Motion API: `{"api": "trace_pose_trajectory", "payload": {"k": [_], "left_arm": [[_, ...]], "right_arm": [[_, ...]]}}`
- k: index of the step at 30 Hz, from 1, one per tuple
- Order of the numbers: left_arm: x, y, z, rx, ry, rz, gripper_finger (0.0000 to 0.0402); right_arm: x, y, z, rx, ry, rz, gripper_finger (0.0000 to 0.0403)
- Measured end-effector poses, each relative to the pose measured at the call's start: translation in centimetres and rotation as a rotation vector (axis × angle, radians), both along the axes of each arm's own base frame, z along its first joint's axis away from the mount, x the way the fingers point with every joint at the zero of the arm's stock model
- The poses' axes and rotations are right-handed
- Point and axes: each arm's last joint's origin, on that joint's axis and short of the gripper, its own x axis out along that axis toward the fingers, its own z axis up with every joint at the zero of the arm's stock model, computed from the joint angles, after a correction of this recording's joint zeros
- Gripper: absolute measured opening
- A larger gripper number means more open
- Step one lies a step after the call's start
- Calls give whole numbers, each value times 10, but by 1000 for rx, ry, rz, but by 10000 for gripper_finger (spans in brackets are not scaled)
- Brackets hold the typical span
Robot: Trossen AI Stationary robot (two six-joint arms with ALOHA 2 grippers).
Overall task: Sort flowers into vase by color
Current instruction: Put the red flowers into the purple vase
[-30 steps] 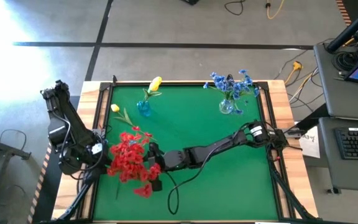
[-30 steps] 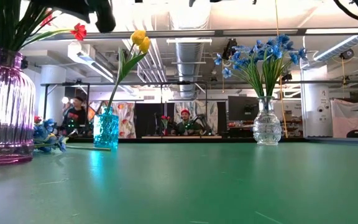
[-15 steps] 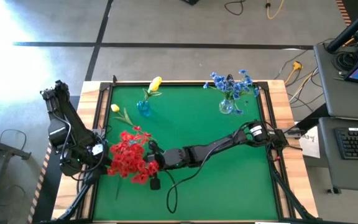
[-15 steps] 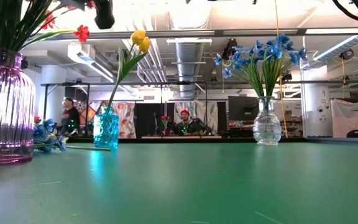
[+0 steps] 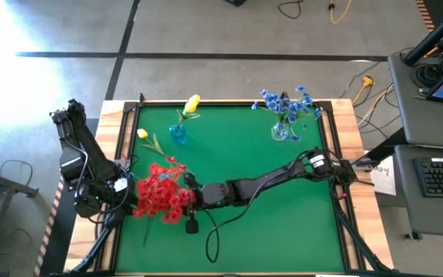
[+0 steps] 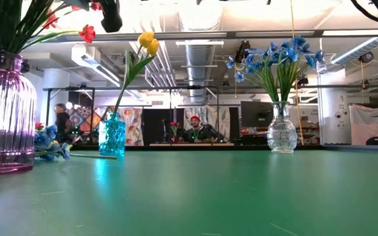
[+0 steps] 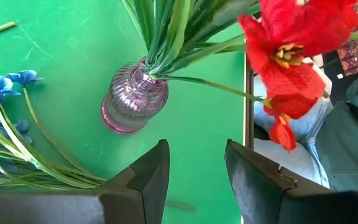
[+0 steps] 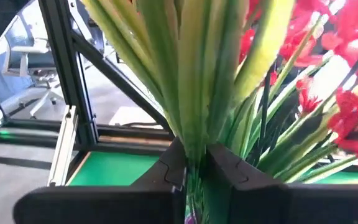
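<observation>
The red flowers [image 5: 160, 196] stand as a bunch in a ribbed purple vase [image 7: 132, 102] at the table's near left. My right gripper [image 5: 190, 197] reaches level from the table's right into the bunch and is shut on its green stems [image 8: 194, 124]. My left gripper [image 7: 194, 180] hangs open at the table's left edge, above and beside the vase, touching nothing. Loose blue flowers [image 7: 5, 124] lie flat on the mat next to the vase. A yellow flower [image 5: 193, 103] stands in a small blue vase [image 5: 178, 134]. More blue flowers [image 5: 287, 104] stand in a clear vase [image 5: 280, 131]. My right gripper pinches several green stems of the red flowers [image 8: 193, 140] between its two fingers, a little above the vase's mouth. The fingers come level from the table's right and lie across the upright stems. The stems stay standing in the purple vase.
A second yellow flower [image 5: 149, 139] lies on the mat between the blue vase and the red bunch. Black frame rails [image 5: 127, 146] run along the table's edges. The mat's middle and near right are bare green [image 5: 283, 223]. People show in the room beyond the table [image 6: 63, 124].
My right gripper has shut on the stems of the red flowers without shifting. The red bunch has drawn together. Its blossoms that spread toward the table's near edge have pulled in toward the vase.
</observation>
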Motion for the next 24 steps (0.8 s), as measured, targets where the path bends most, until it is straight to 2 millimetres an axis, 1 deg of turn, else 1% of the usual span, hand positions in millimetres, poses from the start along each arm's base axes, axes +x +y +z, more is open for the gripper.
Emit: {"api": "trace_pose_trajectory", "payload": {"k": [5,10,13,17,24], "left_arm": [[0,0,0,2,1,0,146],[0,0,0,2,1,0,146],[0,0,0,2,1,0,146],[0,0,0,2,1,1,146],[0,0,0,2,0,1,146]], "right_arm": [[0,0,-3,-7,27,0,23],[0,0,-2,-20,18,1,23],[0,0,-2,-36,10,4,33],[0,0,-2,-33,11,4,68],[0,0,-3,-25,12,2,152]]}}
